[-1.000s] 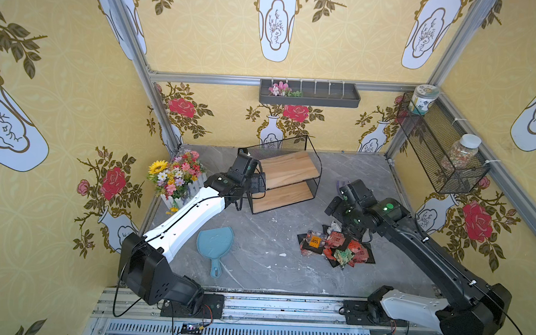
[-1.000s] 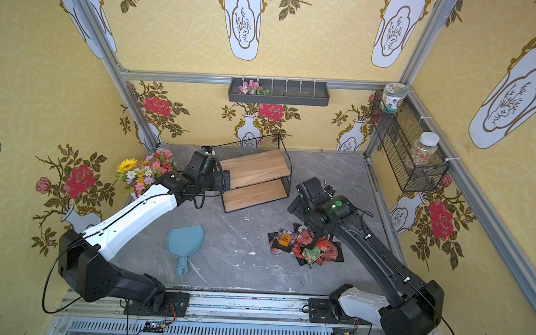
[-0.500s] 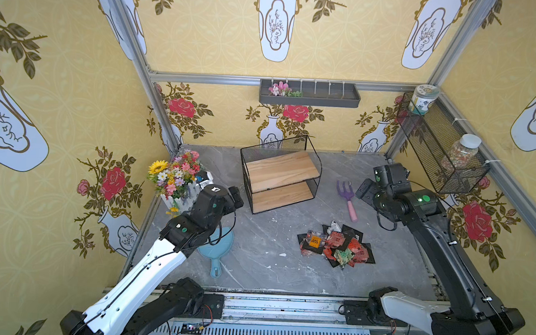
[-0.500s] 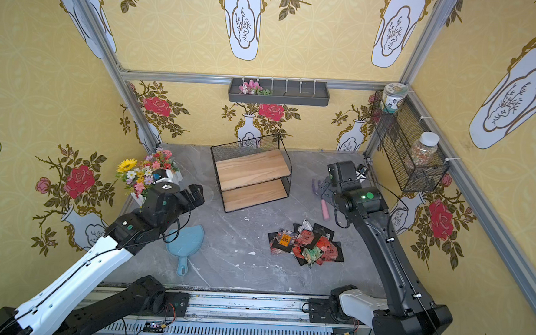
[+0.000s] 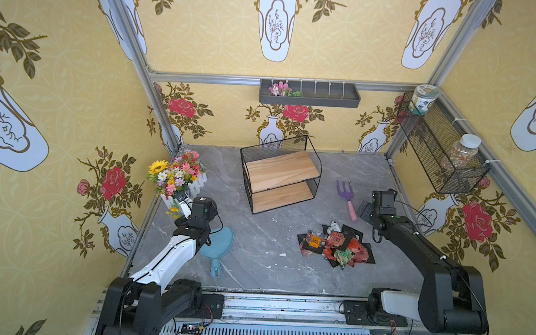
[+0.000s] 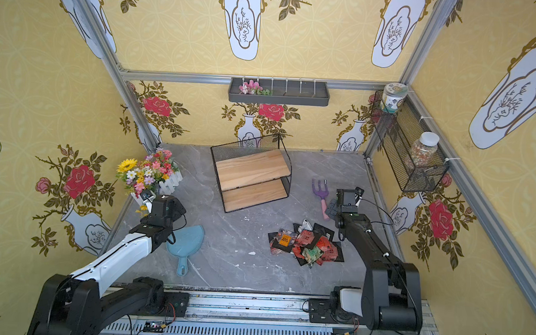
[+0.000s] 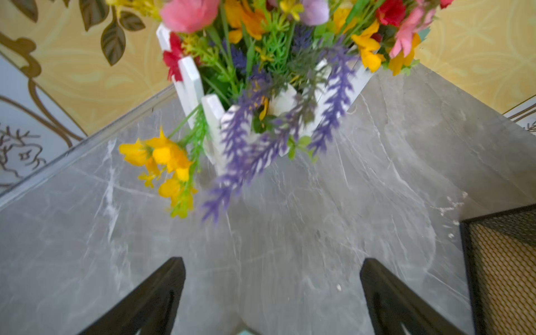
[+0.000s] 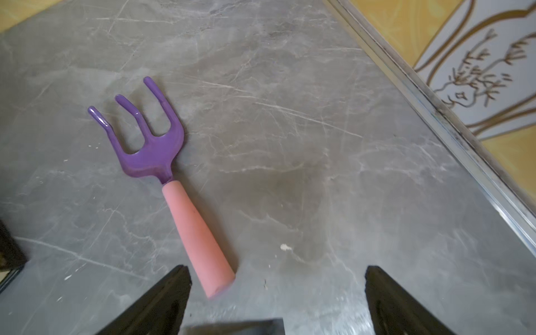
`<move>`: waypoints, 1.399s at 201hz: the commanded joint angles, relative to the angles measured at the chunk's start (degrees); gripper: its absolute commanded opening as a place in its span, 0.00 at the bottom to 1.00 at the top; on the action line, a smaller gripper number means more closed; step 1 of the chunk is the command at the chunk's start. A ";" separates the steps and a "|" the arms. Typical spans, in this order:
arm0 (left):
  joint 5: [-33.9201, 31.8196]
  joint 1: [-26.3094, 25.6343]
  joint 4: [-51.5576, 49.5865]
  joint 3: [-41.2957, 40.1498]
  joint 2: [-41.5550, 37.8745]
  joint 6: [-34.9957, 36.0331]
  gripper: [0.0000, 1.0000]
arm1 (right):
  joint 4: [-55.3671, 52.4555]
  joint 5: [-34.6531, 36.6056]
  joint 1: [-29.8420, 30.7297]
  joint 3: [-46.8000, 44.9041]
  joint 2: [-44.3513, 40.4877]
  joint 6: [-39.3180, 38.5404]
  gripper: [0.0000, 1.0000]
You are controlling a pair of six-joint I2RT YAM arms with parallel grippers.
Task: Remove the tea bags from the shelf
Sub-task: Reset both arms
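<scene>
The grey counter [image 5: 255,268] carries most things. Toward 12 o'clock on it stands the shelf [image 5: 280,172]. Both its wooden boards are bare, so I judge the removing is done. At about 8 o'clock from the shelf, the left gripper [image 7: 271,261] is wide and empty near the flowers [image 5: 178,176]. At about 4 o'clock, the right gripper [image 8: 277,268] is wide and empty too, near a purple fork [image 8: 162,162]. The tea bags [image 5: 338,244] lie in one loose, overlapping heap at about 5 o'clock from the shelf: red, black, orange and green foil squares. The next move probably needs only a check for any hidden sachet.
</scene>
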 commanded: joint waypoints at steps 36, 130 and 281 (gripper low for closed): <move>8.61 4.76 28.98 -4.78 9.16 13.38 1.00 | 22.24 -1.50 1.62 -5.82 8.14 -12.07 0.97; 10.13 5.46 76.76 -25.26 13.11 23.12 1.00 | 62.59 -13.90 -0.15 -29.21 2.88 -21.14 0.97; 10.02 7.58 66.41 -21.23 11.84 19.89 1.00 | 61.10 -9.10 1.41 -26.74 5.07 -20.67 0.97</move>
